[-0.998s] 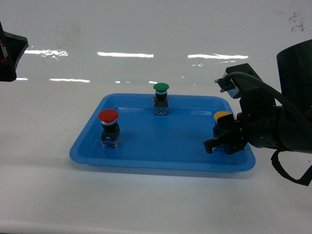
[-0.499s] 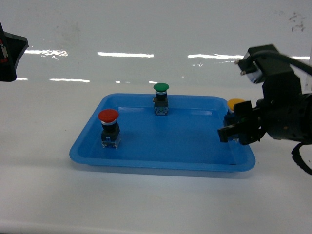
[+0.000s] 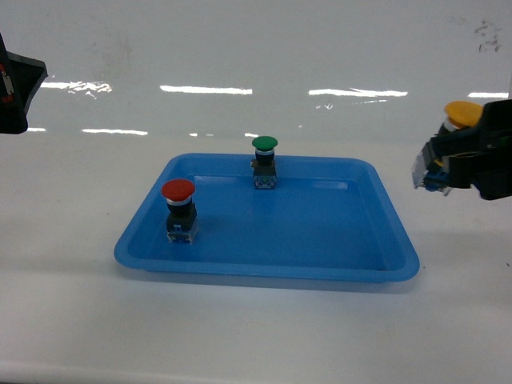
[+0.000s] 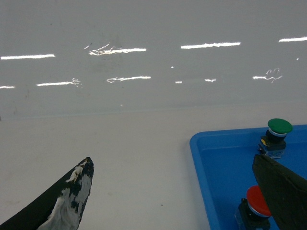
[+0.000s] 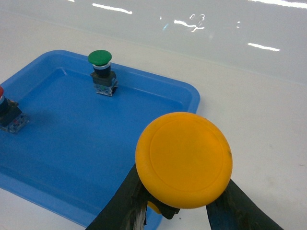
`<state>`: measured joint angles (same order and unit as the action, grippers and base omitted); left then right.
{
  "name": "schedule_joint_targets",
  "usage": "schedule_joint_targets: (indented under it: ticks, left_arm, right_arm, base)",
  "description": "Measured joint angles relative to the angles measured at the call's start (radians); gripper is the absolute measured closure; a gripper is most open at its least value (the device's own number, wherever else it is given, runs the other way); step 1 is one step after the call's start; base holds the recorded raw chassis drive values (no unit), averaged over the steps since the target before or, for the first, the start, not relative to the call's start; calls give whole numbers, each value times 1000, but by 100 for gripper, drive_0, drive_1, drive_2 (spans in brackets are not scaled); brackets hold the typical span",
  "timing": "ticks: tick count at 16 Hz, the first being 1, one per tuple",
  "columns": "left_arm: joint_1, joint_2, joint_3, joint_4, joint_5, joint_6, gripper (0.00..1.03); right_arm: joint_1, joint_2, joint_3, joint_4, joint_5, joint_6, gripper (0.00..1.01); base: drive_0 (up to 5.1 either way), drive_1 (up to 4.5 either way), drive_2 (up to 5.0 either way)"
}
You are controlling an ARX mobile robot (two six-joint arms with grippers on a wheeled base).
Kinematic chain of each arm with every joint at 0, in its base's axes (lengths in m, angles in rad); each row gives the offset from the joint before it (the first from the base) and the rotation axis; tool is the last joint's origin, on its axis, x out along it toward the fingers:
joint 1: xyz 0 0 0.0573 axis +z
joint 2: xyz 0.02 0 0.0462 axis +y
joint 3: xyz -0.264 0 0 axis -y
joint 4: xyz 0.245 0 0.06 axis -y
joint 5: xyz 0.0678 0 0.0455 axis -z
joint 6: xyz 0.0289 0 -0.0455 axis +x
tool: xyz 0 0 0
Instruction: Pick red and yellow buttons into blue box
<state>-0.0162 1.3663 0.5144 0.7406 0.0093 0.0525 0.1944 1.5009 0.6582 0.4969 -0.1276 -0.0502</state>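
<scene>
My right gripper [image 5: 184, 203] is shut on the yellow button [image 5: 184, 159], gripping its black body under the cap. In the head view the yellow button [image 3: 462, 111] hangs in the air to the right of the shallow blue tray [image 3: 264, 270], above the white table. The red button [image 3: 179, 210] stands upright in the tray's left part and also shows as the red button [image 4: 258, 205] in the left wrist view. My left gripper [image 4: 175, 194] is open over bare table left of the tray, with nothing between its fingers. The blue box is out of view.
A green button [image 3: 265, 160] stands upright at the tray's back edge. A dark piece of the left arm [image 3: 16, 84] shows at the head view's top left. White table surrounds the tray, with a glossy white wall behind.
My right gripper has lifted the yellow button out of the tray's right end and carried it up and to the right, past the tray's rim. The red and green buttons have not moved.
</scene>
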Motion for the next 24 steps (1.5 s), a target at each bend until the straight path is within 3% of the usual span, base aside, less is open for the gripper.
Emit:
schedule_joint_targets:
  ticks: [2, 4, 8, 13, 17, 22, 24]
  left_arm:
    - [0, 0, 0, 0, 0, 0, 5]
    - [0, 0, 0, 0, 0, 0, 5]
    - [0, 0, 0, 0, 0, 0, 5]
    - [0, 0, 0, 0, 0, 0, 5]
    - [0, 0, 0, -5, 4, -1, 5]
    - [-32, 87, 67, -120, 127, -2, 5]
    - [-47, 87, 100, -140, 191, -24, 5]
  right_arm:
    - [-13, -32, -15, -13, 12, -39, 75]
    - [-13, -31, -15, -18, 17, -54, 75]
    - [-13, -34, -18, -5, 18, -64, 75]
    - [-28, -206, -48, -89, -5, -52, 75]
    - [-39, -292, -93, -138, 11, -49, 76]
    - [-39, -292, -93, -138, 11, -49, 76]
    - [-39, -292, -93, -138, 11, -49, 76]
  base:
    - [0, 0, 0]
    - [0, 0, 0]
    - [0, 0, 0]
    - [0, 0, 0]
    - [0, 0, 0]
    - [0, 0, 0]
    - [0, 0, 0]
